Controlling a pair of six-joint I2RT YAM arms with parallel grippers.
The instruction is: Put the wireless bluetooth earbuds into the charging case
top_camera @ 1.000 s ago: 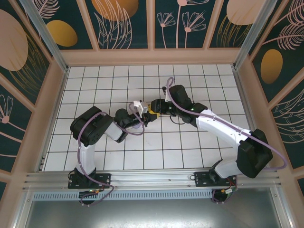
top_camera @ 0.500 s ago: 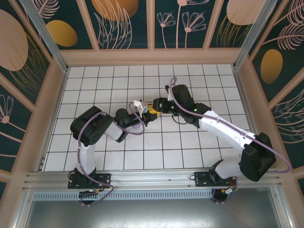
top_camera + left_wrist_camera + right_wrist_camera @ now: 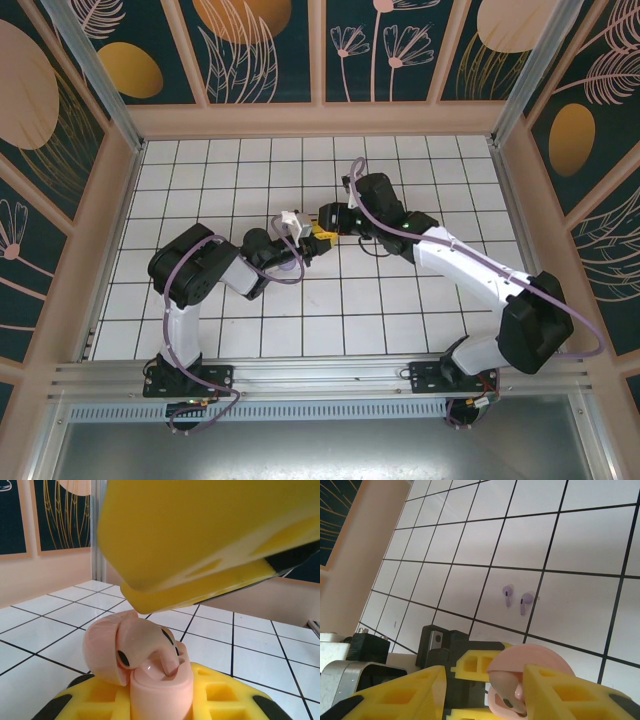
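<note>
A pale pink charging case (image 3: 161, 687) stands with its lid (image 3: 100, 647) swung open, and my left gripper (image 3: 160, 700) is shut on its base. One pale pink earbud (image 3: 142, 640) leans in the case, its stem down in a slot and its head tilted toward the lid. A yellow finger (image 3: 210, 535) of my right gripper hangs close above it. In the right wrist view my right gripper (image 3: 482, 682) is open, its fingers straddling the case (image 3: 535, 657) and the earbud (image 3: 507, 689). Two lilac earbuds (image 3: 515, 599) lie on the tiles beyond. The grippers meet mid-table (image 3: 318, 232).
The white gridded table (image 3: 400, 300) is walled by a beige frame, with a corner post (image 3: 97, 530) behind the case. My left gripper's black body (image 3: 445, 647) sits just beside the case. Bare tiles stretch around the two lilac earbuds.
My right gripper has shifted slightly over the left gripper, ending a little higher. The left arm has held still.
</note>
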